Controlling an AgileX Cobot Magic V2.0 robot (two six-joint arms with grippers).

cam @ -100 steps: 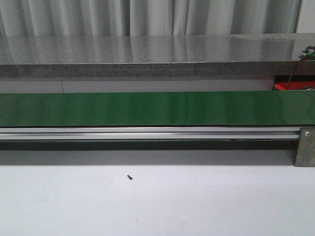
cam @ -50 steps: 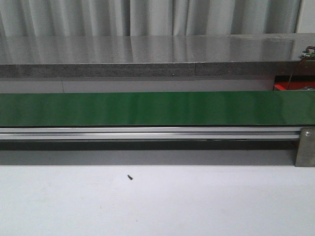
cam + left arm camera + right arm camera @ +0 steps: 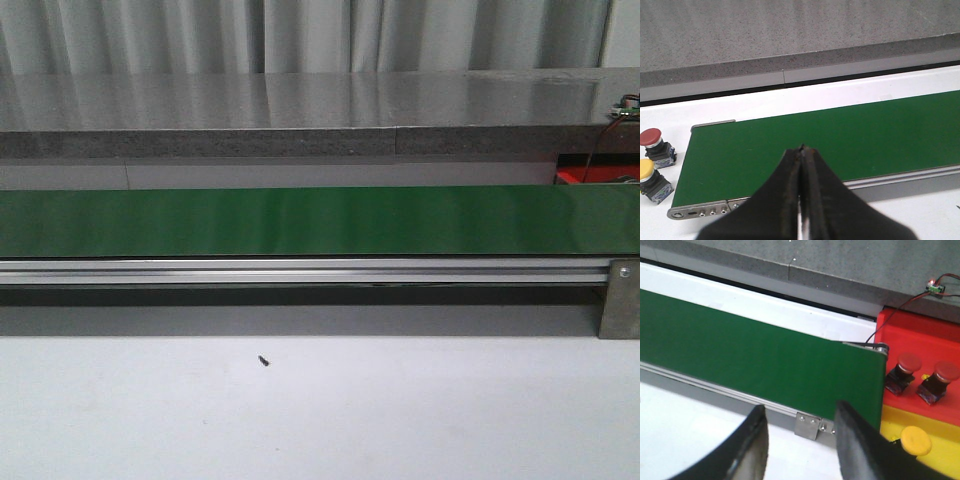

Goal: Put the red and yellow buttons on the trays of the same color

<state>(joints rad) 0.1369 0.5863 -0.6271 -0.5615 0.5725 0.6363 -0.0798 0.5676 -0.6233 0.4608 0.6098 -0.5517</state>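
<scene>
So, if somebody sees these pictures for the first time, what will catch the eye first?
Probably the long green conveyor belt, bare across the front view. Next, the red tray at its end holding two red buttons, with a yellow button on the yellow tray beside it. At the other end wait a red button and a yellow button.

A lab or test-bench mock-up of a factory sorting line: a green conveyor belt (image 3: 300,221) on an aluminium rail (image 3: 300,270) crosses a white table (image 3: 320,410), grey curtains (image 3: 300,35) behind, and a bare wired circuit board (image 3: 934,287) at the red tray (image 3: 920,335).
</scene>
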